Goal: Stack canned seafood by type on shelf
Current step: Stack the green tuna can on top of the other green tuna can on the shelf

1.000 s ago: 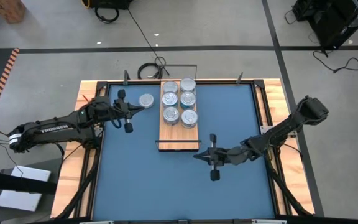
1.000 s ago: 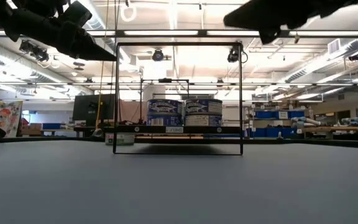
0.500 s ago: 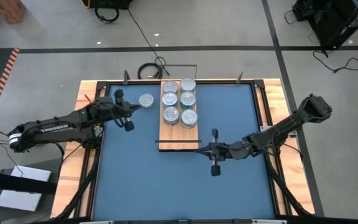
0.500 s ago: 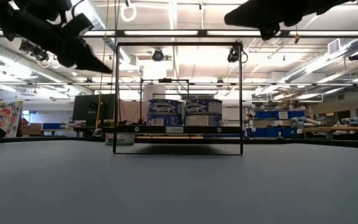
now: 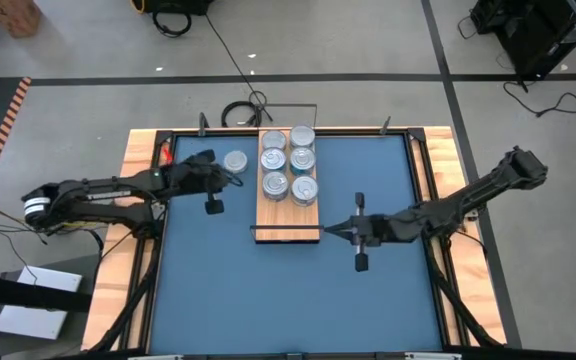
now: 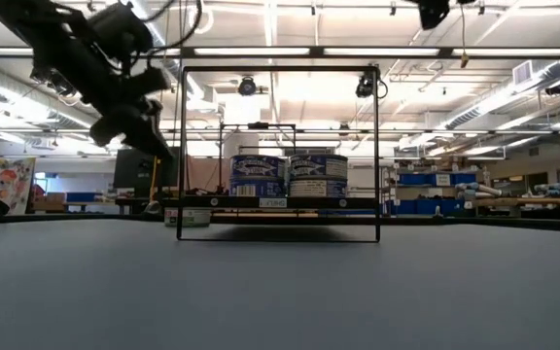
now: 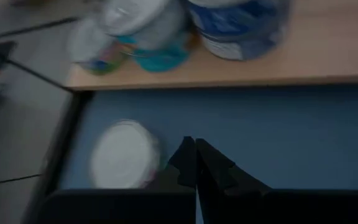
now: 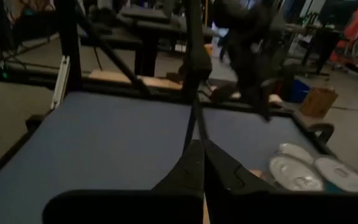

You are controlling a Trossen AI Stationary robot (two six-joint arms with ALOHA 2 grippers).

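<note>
- The shelf [image 5: 288, 178] lies mid-table toward the far edge, a light-wood board with a thin black frame at its ends
- Tins [image 5: 290, 163] sit on it in two rows, silver tops up; from the low view at least two of them show blue labelled sides, and I cannot tell how many are stacked
- One loose tin [image 5: 235, 161] rests on the blue table [image 5: 218, 290] just left of the shelf, apart from it; it looks like the one not yet placed
- The left gripper [image 5: 230, 174] hovers just beside that loose tin, fingers pressed together and holding nothing; its wrist view shows the silver lid to the left of the closed fingertips [image 7: 194, 163]
- The right gripper [image 5: 330, 231] sits near the shelf's near right corner, fingers also pressed together and empty
- Handling, as a judgement: the tin is rigid metal, small but fairly dense for its size, so it will not deform under a firm pinch
- The smooth sides and shiny lid are likely slippery; a grip on the lid alone would probably slide
- The best hold looks to be across the width, fingers spread over the tin and closing on opposite sides of the low wall
- Being short, it leaves little wall to grab, so the fingers must come down close to the table
- Set down off-centre on another tin, it could slide off
</note>
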